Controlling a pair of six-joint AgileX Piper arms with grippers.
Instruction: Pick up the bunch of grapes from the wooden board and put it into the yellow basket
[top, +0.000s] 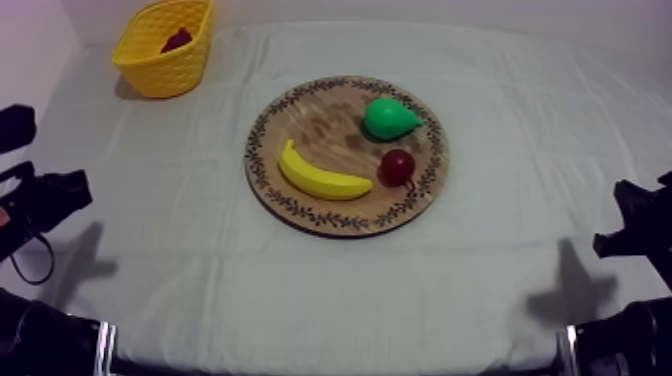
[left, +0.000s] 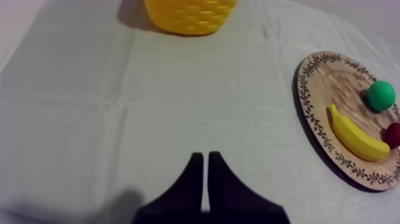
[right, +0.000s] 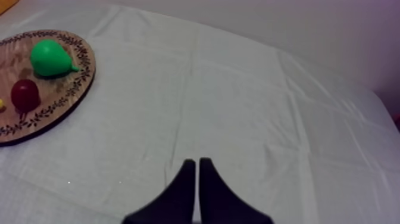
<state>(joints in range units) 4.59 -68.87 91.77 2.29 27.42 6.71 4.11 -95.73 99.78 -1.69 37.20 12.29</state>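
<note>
Task looks done.
Your left jaws and right jaws are closed, empty; well ahead of the left, the yellow basket holds what seems the bunch of grapes.

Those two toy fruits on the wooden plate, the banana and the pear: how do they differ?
The banana is yellow; the pear is green. The banana is long and curved; the pear is rounded with a narrow tip. In the top view the banana lies on the nearer part of the wooden board, the pear on its farther part. Both rest on the board, apart from each other.
</note>
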